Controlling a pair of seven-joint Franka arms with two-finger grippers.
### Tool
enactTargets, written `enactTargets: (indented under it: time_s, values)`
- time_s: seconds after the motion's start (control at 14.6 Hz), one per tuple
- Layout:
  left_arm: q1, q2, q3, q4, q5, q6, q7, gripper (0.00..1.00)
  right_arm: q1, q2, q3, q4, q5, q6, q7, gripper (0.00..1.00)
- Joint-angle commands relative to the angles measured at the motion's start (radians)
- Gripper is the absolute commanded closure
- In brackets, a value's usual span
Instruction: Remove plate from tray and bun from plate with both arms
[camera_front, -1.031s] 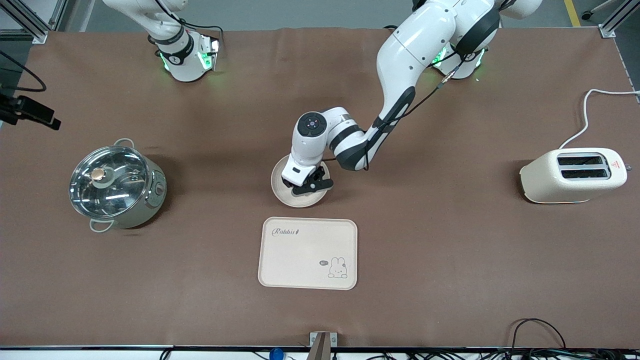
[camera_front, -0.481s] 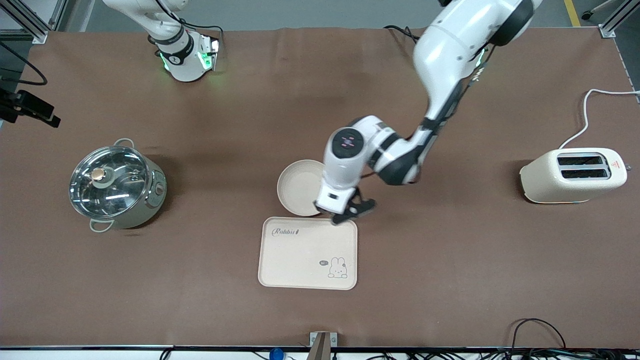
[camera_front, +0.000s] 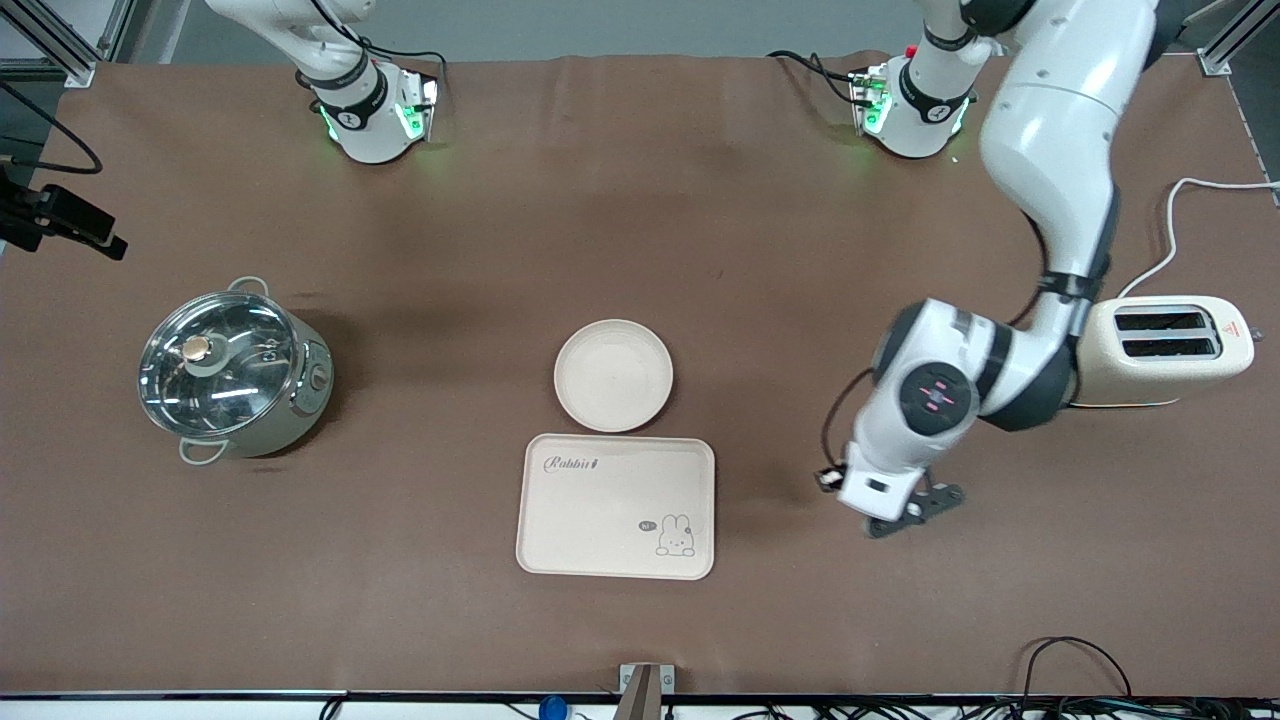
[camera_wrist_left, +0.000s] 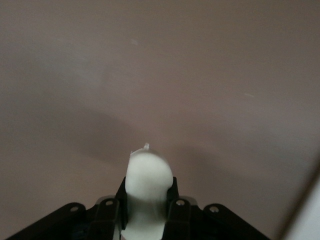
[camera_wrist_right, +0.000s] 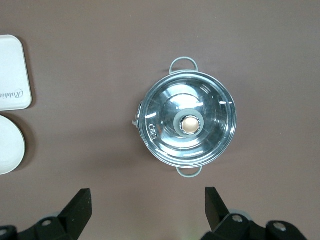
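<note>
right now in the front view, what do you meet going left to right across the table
lidded steel pot → plate, with the rabbit tray nearer the camera → left gripper over bare table → toaster

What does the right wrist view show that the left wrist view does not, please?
Only the right wrist view shows the lidded pot, a tray corner, the plate edge and the open right tool above the table. Only the left wrist view shows a pale rounded lump, which I cannot identify, at the left tool. Both show the brown table.
</note>
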Motion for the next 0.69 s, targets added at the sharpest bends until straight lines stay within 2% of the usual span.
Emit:
enactTargets:
  time_s: [0.0,0.27,0.34,0.48,0.62]
  values:
    - [0.083,0.021,-0.013,-0.017,0.019,0.009,0.078,0.61,-0.005,-0.002,0.005,0.032,0.002,-0.011,-0.002,0.00]
    - [0.103,0.033,-0.013,-0.056,0.007,0.009,0.068,0.44,-0.005,0.018,0.005,0.058,0.002,-0.037,0.000,0.00]
    - [0.109,0.035,-0.013,-0.061,0.005,0.009,0.068,0.35,-0.005,0.016,0.005,0.058,0.002,-0.041,0.001,0.00]
    - [0.117,0.032,-0.013,-0.061,0.005,0.008,0.069,0.00,-0.005,0.018,0.005,0.055,0.002,-0.041,0.001,0.00]
    - [0.115,0.016,-0.014,-0.057,0.005,-0.003,0.065,0.00,-0.005,0.018,0.005,0.053,0.002,-0.042,0.001,0.00]
